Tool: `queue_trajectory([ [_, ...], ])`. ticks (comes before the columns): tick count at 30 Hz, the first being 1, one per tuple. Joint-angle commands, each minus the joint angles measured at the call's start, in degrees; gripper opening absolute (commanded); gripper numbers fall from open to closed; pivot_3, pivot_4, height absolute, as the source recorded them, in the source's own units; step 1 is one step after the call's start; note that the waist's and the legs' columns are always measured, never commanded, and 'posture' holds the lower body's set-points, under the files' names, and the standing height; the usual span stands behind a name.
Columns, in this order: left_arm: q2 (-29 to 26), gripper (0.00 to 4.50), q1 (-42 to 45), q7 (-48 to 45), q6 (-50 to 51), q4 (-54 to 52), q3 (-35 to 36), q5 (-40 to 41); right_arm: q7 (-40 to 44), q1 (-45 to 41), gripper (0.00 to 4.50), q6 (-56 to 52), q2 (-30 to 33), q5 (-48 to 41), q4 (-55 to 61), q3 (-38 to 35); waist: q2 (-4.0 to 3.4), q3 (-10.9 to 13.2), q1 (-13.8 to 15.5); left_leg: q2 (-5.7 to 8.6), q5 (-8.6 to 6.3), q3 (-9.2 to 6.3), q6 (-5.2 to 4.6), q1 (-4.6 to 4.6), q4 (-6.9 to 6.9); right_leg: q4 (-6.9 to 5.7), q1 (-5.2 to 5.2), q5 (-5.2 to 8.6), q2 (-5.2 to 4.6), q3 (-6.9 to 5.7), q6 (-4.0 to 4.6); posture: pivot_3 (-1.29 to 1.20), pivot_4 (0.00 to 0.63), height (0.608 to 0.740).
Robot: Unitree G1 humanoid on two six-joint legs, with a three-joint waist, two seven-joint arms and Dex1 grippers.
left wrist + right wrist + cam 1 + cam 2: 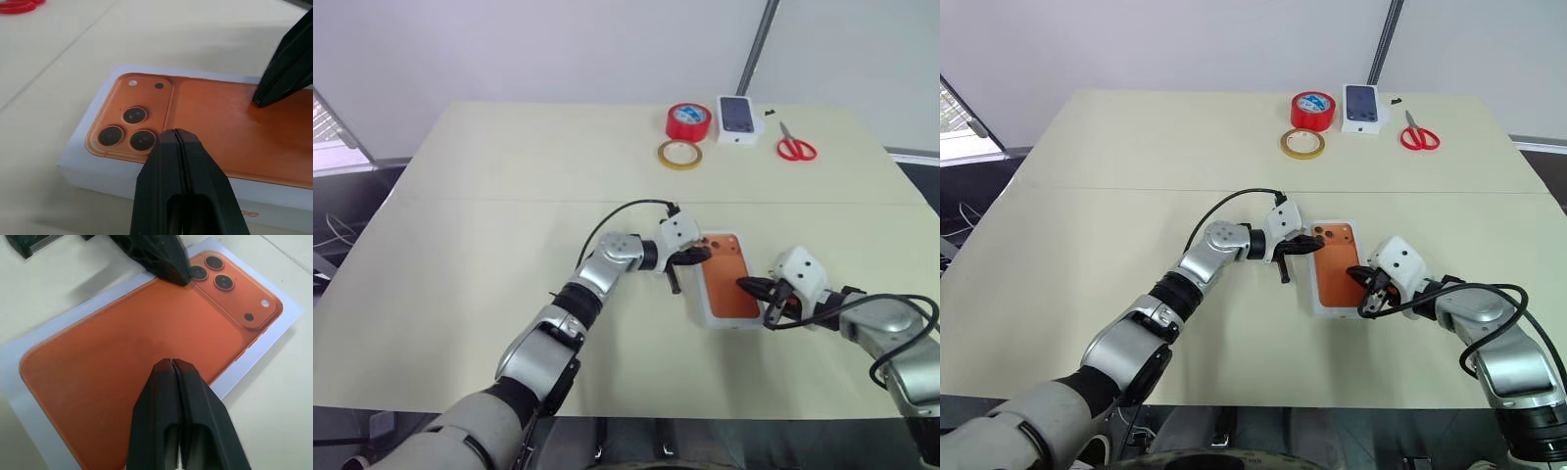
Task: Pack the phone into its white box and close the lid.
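the right arm reaches in from the near right edge of the pale matte cream table (489, 196), forearm low, wrist bent inward so the right gripper (756, 289) points leftward. in the right wrist view its two black plastic fingers (168, 396) lie pressed together with no gap, holding nothing, their joined tip poised over the near half of the orange surface; whether it touches i cannot tell.

the left arm stretches forward across the table's middle, elbow partly bent, wrist turned to the right, and the left gripper (698, 257) points across at the far corner of the same surface. the left wrist view shows its black fingers (186, 181) closed against each other, empty, the tip just beside the camera cluster.

between the two grippers lies the picture of a slim orange-copper rounded-corner phone (728, 277), flat and back up, its smooth satin back bordered all round by a thin white margin. three dark round lenses in copper rings sit in a rounded square at its far left corner. it is printed on the top of the shallow white rectangular cardboard box (85, 169), whose plain white wall shows below the picture, standing on the table.

farther off, near the table's far edge: a thin yellow tape ring (678, 154), a thick red tape roll (689, 121), a small white box printed with a dark phone (738, 117), and red-handled scissors (794, 145).
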State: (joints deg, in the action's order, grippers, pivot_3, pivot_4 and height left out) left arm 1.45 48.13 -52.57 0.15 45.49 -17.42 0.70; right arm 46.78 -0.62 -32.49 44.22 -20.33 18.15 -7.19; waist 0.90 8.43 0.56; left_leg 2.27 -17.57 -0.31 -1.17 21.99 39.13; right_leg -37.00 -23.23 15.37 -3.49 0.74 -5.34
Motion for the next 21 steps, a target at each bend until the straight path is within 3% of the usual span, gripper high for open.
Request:
queue_trajectory([
  [1, -0.73, 1.85, -1.37, 0.16, 0.77, -3.11, 2.97, 2.33, 0.4, -1.86, 1.93, -1.11, -0.67, -3.54, 0.79, -2.77, -0.03, 0.0, 0.09, -0.01, 0.01, 0.0, 0.01, 0.07, 0.01, -0.05, -0.1, 0.0, -0.01, 0.01, 0.0, 0.0, 0.15, 0.74],
  [5, -5.92, 3.86, -4.9, -0.83, -0.16, -14.94, 7.0, 5.58, 1.02, -3.42, 4.05, 0.65, -0.6, -5.83, 0.06, -6.23, -0.05, 0.02, -0.21, 0.0, 0.06, 0.04, 0.11, 0.42, 0.04, -0.12, -0.46, -0.01, -0.05, 0.06, 0.0, 0.0, 0.15, 0.74],
  [6, -8.29, 3.91, -6.54, -2.51, 1.78, -18.85, 7.28, 6.45, 1.79, -3.3, 4.46, 1.38, -0.05, -6.1, 0.14, -7.06, -0.07, 0.03, -0.24, 0.0, 0.07, 0.04, 0.14, 0.44, 0.01, -0.13, -0.52, -0.01, -0.05, 0.06, 0.0, 0.0, 0.15, 0.74],
  [9, -15.84, 3.91, -11.67, -6.09, 5.65, -28.06, 10.07, 10.0, 3.82, -2.5, 4.46, 4.4, 1.36, -6.24, -0.65, -10.1, -0.12, 0.01, -0.26, -0.01, 0.12, 0.02, 0.24, 0.45, -0.1, -0.2, -0.62, -0.01, -0.05, 0.07, 0.01, 0.0, 0.15, 0.74],
  [14, -26.76, 3.91, -19.36, -7.59, 7.02, -33.73, 14.98, 11.98, 7.68, -0.22, 4.46, 8.2, 3.59, -6.07, -4.42, -13.87, -0.15, 0.01, 0.07, -0.01, 0.12, 0.03, 0.25, 0.44, -0.09, -0.13, -0.55, -0.02, -0.09, 0.07, 0.02, 0.0, 0.15, 0.74],
  [21, -35.46, 3.91, -30.31, -8.88, 12.31, -42.72, 20.61, 17.32, 12.58, 2.85, 4.46, 9.78, 5.91, -7.06, -8.64, -16.48, -0.21, 0.04, 0.08, -0.01, 0.09, 0.03, 0.21, 0.45, -0.13, -0.07, -0.53, -0.01, -0.16, 0.07, 0.03, 0.0, 0.15, 0.74],
])
